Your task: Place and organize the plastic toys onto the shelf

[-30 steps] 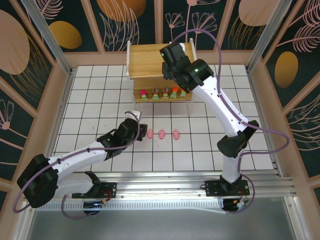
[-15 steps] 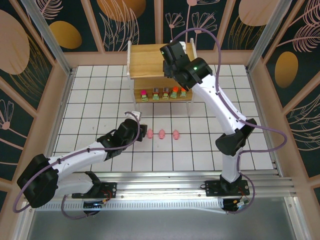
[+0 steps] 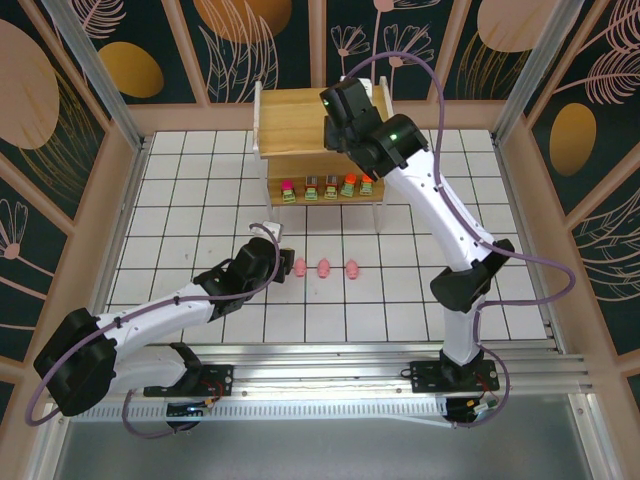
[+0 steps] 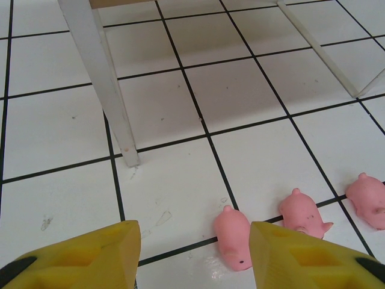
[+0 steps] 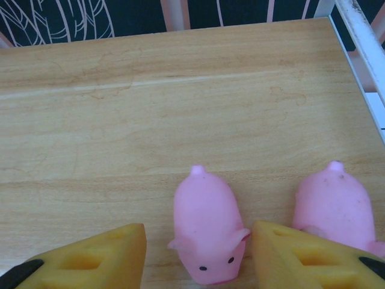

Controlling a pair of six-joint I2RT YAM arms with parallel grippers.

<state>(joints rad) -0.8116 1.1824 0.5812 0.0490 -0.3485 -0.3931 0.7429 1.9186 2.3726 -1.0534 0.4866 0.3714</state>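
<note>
**Placement logic.** The shelf [image 3: 285, 120] stands at the far side of the table [image 3: 180, 200]. Five blocky toys [image 3: 330, 187] sit in one row on its lower board, sorted by type. By judgement, the top board [image 5: 180, 90] is reserved for the pigs.

**Right arm.** The right end effector [image 5: 198, 260] hovers low over the top board with its fingers spread. One pig [image 5: 207, 232] stands on the board between the fingers, snout toward the camera. A gap shows between it and one finger, so it is not clamped and rests on its own. A second pig [image 5: 337, 201] stands just beside it, facing the same way, which begins a row.

**Left arm.** The left end effector [image 4: 195, 259] is held low over the table, fingers apart and empty. The nearest pig [image 4: 233, 245] lies between the fingertips, closer to one finger. The middle pig [image 4: 304, 212] and the far pig [image 4: 368, 200] lie in line beyond it. A shelf leg [image 4: 102, 90] stands well apart.
</note>
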